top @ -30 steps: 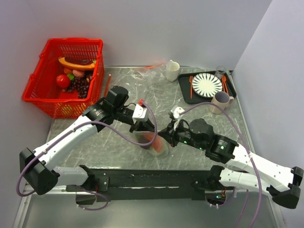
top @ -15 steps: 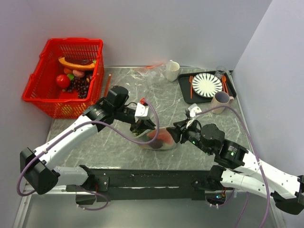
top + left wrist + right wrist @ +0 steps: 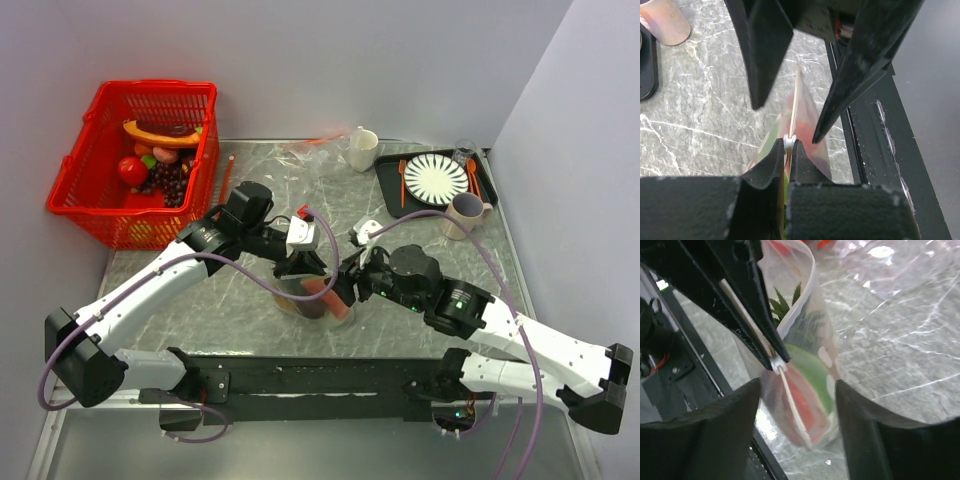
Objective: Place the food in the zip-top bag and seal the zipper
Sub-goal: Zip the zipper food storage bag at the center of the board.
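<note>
Clear zip-top bag point(image 3: 318, 297) hung from my left pincer above the counter, food point(image 3: 810, 372) showing inside.
My left pincer point(image 3: 788, 145) was clamped on its zipper point(image 3: 797, 95); my right pincer point(image 3: 797, 392) gaped around it, holding nothing.

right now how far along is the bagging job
Done: the food is inside the zip-top bag, red-orange and green showing through. In hand: the left gripper is shut on the zipper, the right gripper open astride the bag. Left: pressing the zipper shut; the mouth looks to gape beyond the pinch.
</note>
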Tool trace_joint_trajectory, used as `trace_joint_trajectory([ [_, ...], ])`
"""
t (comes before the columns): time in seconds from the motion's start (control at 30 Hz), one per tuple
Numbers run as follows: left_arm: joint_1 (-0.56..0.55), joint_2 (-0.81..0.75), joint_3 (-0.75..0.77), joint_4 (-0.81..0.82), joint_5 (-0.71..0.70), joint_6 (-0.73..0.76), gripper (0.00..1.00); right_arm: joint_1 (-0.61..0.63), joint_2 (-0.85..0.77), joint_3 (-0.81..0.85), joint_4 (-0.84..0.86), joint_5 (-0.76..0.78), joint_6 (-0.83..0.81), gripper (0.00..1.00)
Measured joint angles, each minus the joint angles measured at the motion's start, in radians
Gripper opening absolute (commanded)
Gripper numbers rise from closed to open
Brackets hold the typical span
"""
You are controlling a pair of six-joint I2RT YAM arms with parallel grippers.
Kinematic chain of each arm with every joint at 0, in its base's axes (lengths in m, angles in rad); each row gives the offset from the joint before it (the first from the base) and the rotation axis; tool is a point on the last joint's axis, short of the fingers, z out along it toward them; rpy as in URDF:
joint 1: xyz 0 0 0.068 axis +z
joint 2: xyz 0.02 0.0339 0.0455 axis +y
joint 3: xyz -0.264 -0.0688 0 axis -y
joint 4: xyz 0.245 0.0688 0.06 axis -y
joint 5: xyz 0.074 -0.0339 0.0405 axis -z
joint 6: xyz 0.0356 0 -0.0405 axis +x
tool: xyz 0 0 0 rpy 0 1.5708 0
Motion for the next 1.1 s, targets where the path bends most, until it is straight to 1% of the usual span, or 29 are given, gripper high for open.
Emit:
trace_joint_trajectory([
  [0.03,0.0,0.0,0.0,0.0,0.0,0.0,0.01,0.0,0.01,0.001,-0.002,-0.01,-0.005,0.33],
  [0.13,0.0,0.0,0.0,0.0,0.0,0.0,0.01,0.0,0.024,0.003,-0.005,-0.023,-0.016,0.0],
  [0.27,0.001,0.0,0.0,0.005,-0.009,0.0,0.01,0.005,0.022,0.004,-0.007,-0.019,-0.002,0.0],
  [0.37,0.0,-0.002,-0.002,0.028,-0.02,-0.007,0.01,0.009,0.005,0.003,-0.012,0.026,0.023,0.0],
  [0.47,-0.001,-0.017,-0.021,0.08,-0.046,-0.027,0.01,0.011,-0.035,-0.01,-0.018,0.112,0.061,0.0],
  [0.57,-0.002,-0.036,-0.04,0.112,-0.085,-0.043,0.01,0.013,-0.085,-0.026,-0.034,0.241,0.113,0.0],
  [0.77,-0.002,-0.042,-0.047,0.123,-0.163,-0.069,0.01,0.006,-0.123,-0.028,-0.106,0.495,0.23,0.0],
  [0.83,-0.002,-0.04,-0.047,0.12,-0.187,-0.074,0.01,-0.008,-0.123,-0.028,-0.142,0.554,0.276,0.0],
  [0.93,-0.002,-0.033,-0.047,0.116,-0.225,-0.084,0.01,-0.042,-0.127,-0.029,-0.194,0.619,0.332,0.0],
  [1.1,0.0,-0.026,-0.047,0.101,-0.291,-0.109,0.01,-0.121,-0.156,-0.043,-0.218,0.646,0.371,0.0],
])
